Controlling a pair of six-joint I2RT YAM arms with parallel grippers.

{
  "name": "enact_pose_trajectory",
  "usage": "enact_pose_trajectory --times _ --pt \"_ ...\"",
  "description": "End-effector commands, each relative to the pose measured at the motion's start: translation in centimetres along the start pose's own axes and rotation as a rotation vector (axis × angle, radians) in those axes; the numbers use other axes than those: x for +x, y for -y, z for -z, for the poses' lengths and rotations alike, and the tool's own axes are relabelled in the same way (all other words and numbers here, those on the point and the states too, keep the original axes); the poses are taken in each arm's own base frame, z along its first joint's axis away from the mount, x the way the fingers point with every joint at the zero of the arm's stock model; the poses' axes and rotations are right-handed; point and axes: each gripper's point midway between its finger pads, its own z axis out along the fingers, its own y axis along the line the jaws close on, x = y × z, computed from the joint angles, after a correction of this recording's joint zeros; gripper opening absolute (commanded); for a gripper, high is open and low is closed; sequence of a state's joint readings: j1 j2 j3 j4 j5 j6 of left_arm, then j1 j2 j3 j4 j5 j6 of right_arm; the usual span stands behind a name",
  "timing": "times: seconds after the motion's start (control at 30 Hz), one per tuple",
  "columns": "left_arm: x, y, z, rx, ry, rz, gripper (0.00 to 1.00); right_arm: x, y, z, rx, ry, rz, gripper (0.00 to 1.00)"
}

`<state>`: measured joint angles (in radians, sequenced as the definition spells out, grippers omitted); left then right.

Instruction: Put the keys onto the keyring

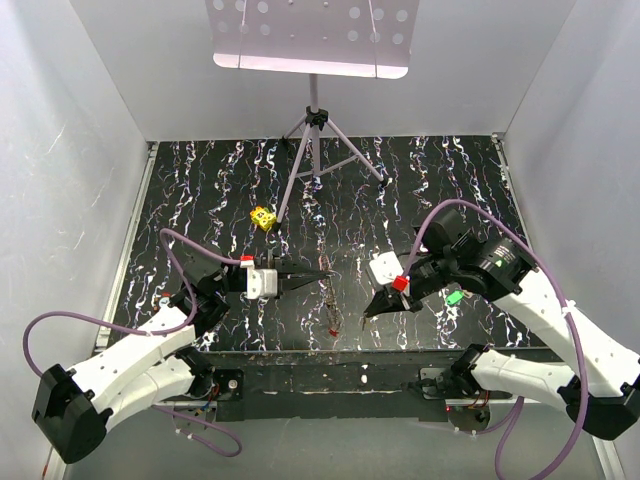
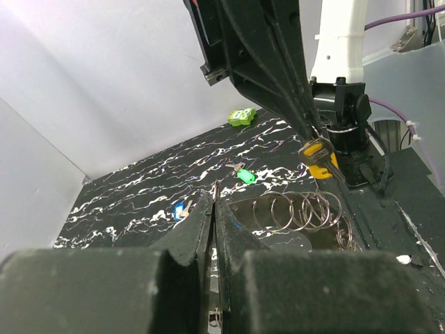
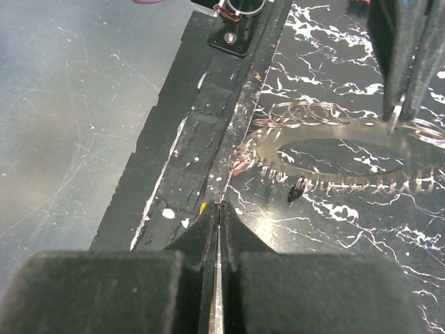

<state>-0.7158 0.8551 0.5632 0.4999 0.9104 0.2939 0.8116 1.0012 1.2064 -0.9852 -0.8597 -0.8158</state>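
Note:
My left gripper [image 1: 325, 277] is shut on the keyring [image 1: 330, 300], which shows edge-on in the top view. In the right wrist view the keyring [image 3: 327, 182] is a toothed grey ring with wire loops [image 3: 306, 111], pinched by the left gripper [image 3: 395, 122]. My right gripper [image 1: 372, 310] is shut on an orange-headed key [image 2: 318, 154], just right of the keyring; the key's blade runs between its closed jaws [image 3: 219, 207]. A green key [image 1: 455, 297] and a blue key [image 2: 182, 207] lie on the table. A red bit [image 3: 240, 165] sits at the keyring's low edge.
A yellow dotted cube [image 1: 263, 217] lies behind the left gripper. A tripod stand [image 1: 315, 120] stands at the back middle. A green dotted block [image 2: 241, 116] lies near the far wall. A black strip [image 1: 330, 365] runs along the table's front edge. White walls enclose the table.

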Motion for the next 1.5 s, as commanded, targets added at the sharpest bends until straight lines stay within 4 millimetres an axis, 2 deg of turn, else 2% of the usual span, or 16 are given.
enact_pose_trajectory --times 0.0,0.27,0.43,0.6,0.7,0.73,0.8,0.87,0.97,1.07,1.13,1.17,1.23,1.27,1.37,1.47 --pt "-0.6 -0.6 -0.1 -0.024 0.014 -0.045 0.00 -0.5 -0.4 -0.3 -0.022 0.024 0.034 0.01" --pt "-0.5 -0.3 -0.1 -0.019 0.006 -0.049 0.00 -0.3 -0.4 -0.6 -0.029 0.018 0.023 0.01" --pt "-0.5 -0.3 -0.1 -0.024 0.002 -0.051 0.00 -0.8 0.3 -0.6 -0.026 0.020 0.026 0.01" --pt "-0.4 -0.6 0.0 -0.047 -0.002 -0.048 0.00 -2.0 4.1 0.8 0.066 0.023 0.009 0.01" --pt "-0.4 -0.7 0.1 -0.051 -0.005 -0.045 0.00 -2.1 6.5 2.6 0.153 0.023 -0.009 0.01" --pt "-0.3 -0.7 0.1 -0.053 -0.008 -0.044 0.00 -6.3 20.6 11.5 1.025 0.235 -0.336 0.01" --pt "-0.4 -0.8 0.1 -0.059 -0.010 -0.044 0.00 -6.1 19.4 10.9 0.922 0.239 -0.329 0.01" --pt "-0.2 -0.9 0.2 -0.063 -0.017 -0.042 0.00 -4.4 18.6 10.4 0.879 0.170 -0.280 0.01" --pt "-0.1 -1.2 0.3 -0.074 -0.026 -0.039 0.00 -1.1 20.1 13.2 1.051 0.085 -0.335 0.01" --pt "-0.1 -1.3 0.4 -0.081 -0.034 -0.044 0.00 -0.6 19.7 15.0 1.092 0.095 -0.365 0.01" --pt "-0.1 -1.3 0.5 -0.084 -0.035 -0.044 0.00 -1.6 18.4 14.2 1.021 0.117 -0.339 0.01" --pt "0.0 -1.3 0.5 -0.088 -0.038 -0.046 0.00 -2.4 17.1 12.9 0.918 0.131 -0.321 0.01" --pt "-0.1 -1.4 0.5 -0.091 -0.038 -0.047 0.00 -4.7 12.9 9.7 0.614 0.186 -0.235 0.01" --pt "-0.2 -1.4 0.6 -0.092 -0.036 -0.056 0.00 -5.3 11.3 8.5 0.512 0.202 -0.190 0.01" --pt "-0.5 -1.1 0.7 -0.080 -0.029 -0.065 0.00 -5.1 10.4 7.5 0.504 0.189 -0.108 0.01" --pt "-0.9 -0.8 0.6 -0.059 -0.015 -0.077 0.00 -5.0 10.6 7.4 0.536 0.194 -0.001 0.01"
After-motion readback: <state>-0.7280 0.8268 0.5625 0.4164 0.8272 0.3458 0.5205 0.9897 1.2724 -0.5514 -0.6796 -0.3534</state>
